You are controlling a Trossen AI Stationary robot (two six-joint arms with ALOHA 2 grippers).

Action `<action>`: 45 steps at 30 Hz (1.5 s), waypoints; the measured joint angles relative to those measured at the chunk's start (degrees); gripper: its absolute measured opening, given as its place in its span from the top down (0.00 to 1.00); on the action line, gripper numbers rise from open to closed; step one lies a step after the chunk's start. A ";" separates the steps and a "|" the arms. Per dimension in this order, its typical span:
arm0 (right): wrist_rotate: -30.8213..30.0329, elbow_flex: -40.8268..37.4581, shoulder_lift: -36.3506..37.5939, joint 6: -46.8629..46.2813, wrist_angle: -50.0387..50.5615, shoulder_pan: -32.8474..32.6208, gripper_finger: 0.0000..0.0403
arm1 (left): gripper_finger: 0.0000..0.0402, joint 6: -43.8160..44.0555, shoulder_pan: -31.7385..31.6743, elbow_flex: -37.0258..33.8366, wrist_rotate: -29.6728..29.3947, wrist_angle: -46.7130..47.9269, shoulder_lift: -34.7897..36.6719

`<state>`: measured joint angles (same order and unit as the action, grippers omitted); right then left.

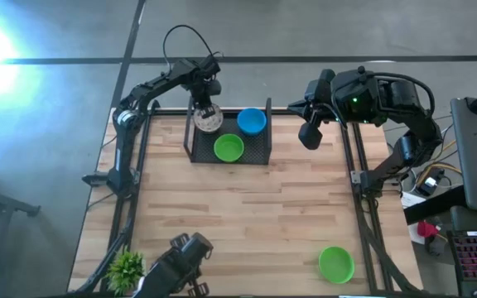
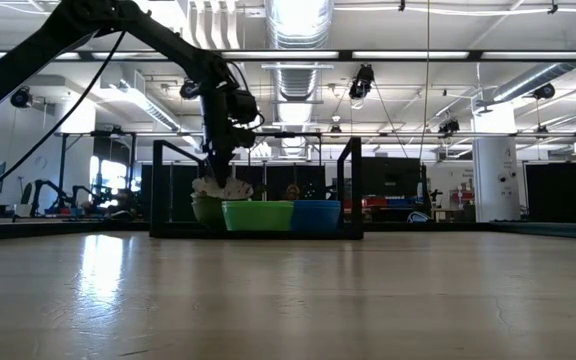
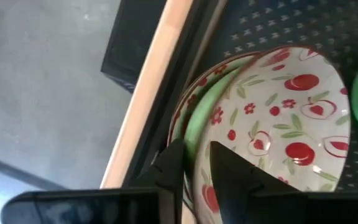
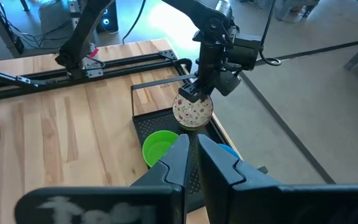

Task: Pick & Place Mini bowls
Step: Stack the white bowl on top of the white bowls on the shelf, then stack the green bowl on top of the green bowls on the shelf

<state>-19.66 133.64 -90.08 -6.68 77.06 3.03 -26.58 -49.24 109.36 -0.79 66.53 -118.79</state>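
A white mini bowl with a red pattern (image 3: 278, 112) sits on top of a stack: a green bowl (image 3: 194, 124) under it, then another patterned rim. The stack stands in the far left corner of the black mesh tray (image 1: 263, 157). My left gripper (image 3: 197, 168) points down at it, its fingers slightly apart astride the top bowl's rim. Also in the tray are a green bowl (image 1: 228, 148) and a blue bowl (image 1: 252, 122). Another green bowl (image 1: 336, 263) rests on the table near the right front. My right gripper (image 1: 309, 136) hangs shut above the table's far right. My left gripper comes from above with one finger (image 3: 169, 165) outside the patterned bowl's rim (image 3: 199, 158) and the other (image 3: 235, 171) inside it. The gap looks wider than the rim, and I cannot tell whether either finger touches. The bowl rests tilted on the stack below.
A small spiky green plant (image 1: 126, 269) stands at the near left corner, beside a dark device (image 1: 180, 257) at the front edge. The tray's upright posts (image 2: 353, 185) rise at its corners. Bare wood lies across the table's middle.
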 joint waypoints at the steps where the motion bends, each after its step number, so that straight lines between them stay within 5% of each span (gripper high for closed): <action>1: 0.00 0.00 0.00 0.00 0.00 0.00 0.93 | 0.82 0.05 0.04 0.00 -0.61 0.02 0.00; 10: 0.00 0.00 0.00 0.20 0.00 0.00 0.93 | 0.80 -0.14 0.05 0.00 -8.35 0.24 1.54; 28: 0.25 0.00 0.06 -1.04 1.30 -0.03 0.93 | 0.80 2.81 3.20 2.01 -7.37 1.40 11.88; 38: 0.97 -0.59 0.37 -10.01 12.92 -3.02 0.93 | 0.80 8.95 15.63 1.33 -3.12 1.37 23.85; 45: 7.71 -3.90 1.90 -10.51 12.96 -10.20 0.93 | 0.80 17.28 29.30 -2.16 -3.18 0.52 31.48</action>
<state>-11.95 129.74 -88.19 -17.19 90.02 -7.17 -9.30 -19.94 107.20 -3.97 67.04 -87.32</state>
